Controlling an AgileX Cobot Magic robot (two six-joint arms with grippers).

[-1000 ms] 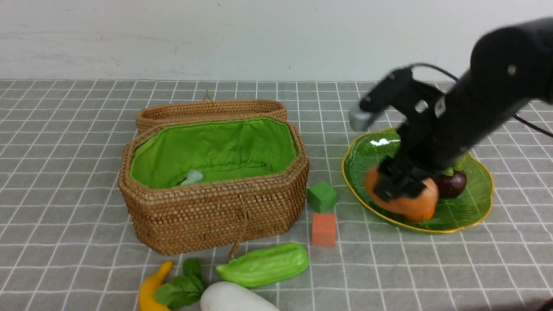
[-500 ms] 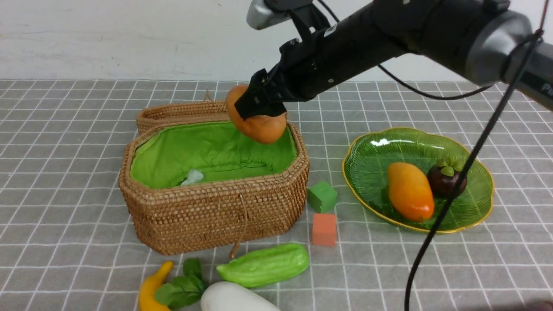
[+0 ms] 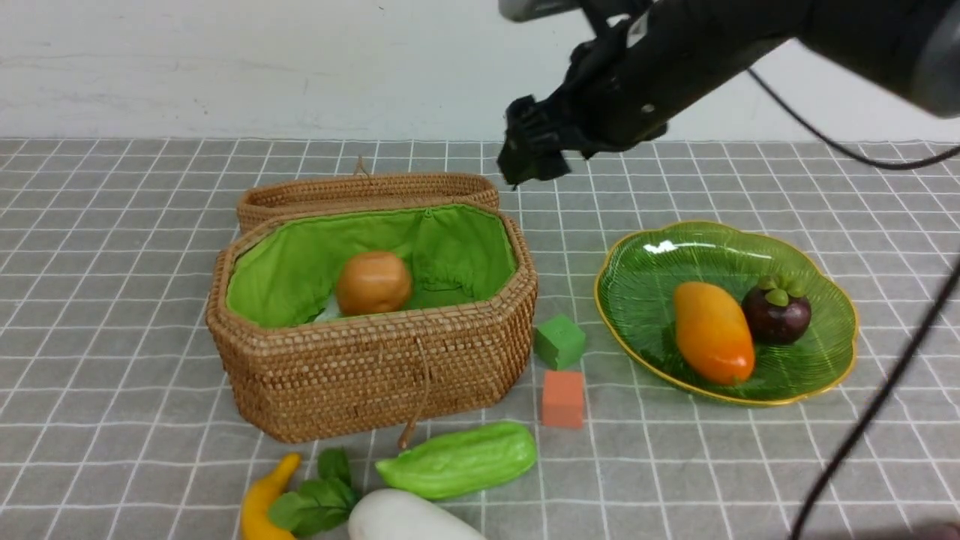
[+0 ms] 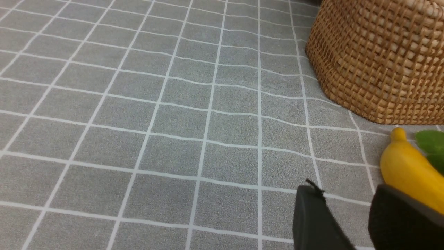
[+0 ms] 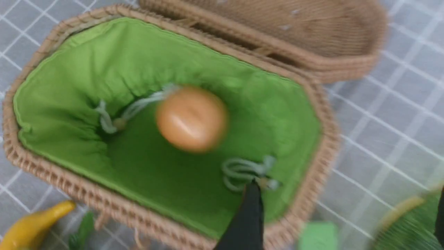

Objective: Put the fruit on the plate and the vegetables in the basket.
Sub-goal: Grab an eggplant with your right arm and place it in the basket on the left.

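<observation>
**Potato in the basket, right pincer empty above it**

Potato [image 3: 373,282], orange-brown and lumpy, lies on the green cloth lining inside the open wicker basket [image 3: 375,375], near the middle of its floor. The basket's lid [image 3: 367,191] lies just behind it on the gridded grey bench [image 3: 112,300].

Your right pincer [image 3: 529,161] hangs in the air above and behind the basket's right end. Its jaws are spread wide, and the right wrist view shows nothing between them.

To the right of the basket, the green glass plate [image 3: 637,262] carries the mango [image 3: 712,331] and the mangosteen [image 3: 776,313], side by side and just about touching.

Between basket and plate sit a green cube [image 3: 559,341] and, nearer you, an orange cube [image 3: 562,397], both on the bench.

In front of the basket three more pieces lie on the cloth. The banana [image 3: 262,499] is to the left. The white radish [image 3: 409,517] is cut off by the picture's lower edge, and its dark leaves [image 3: 315,499] rest against the banana. The light-green gourd [image 3: 457,459] lies just behind the radish, near the basket's cord loop.

Your left pincer [image 4: 347,208] sits low over the bench close to the banana. Its jaws stand a little apart and hold nothing.
</observation>
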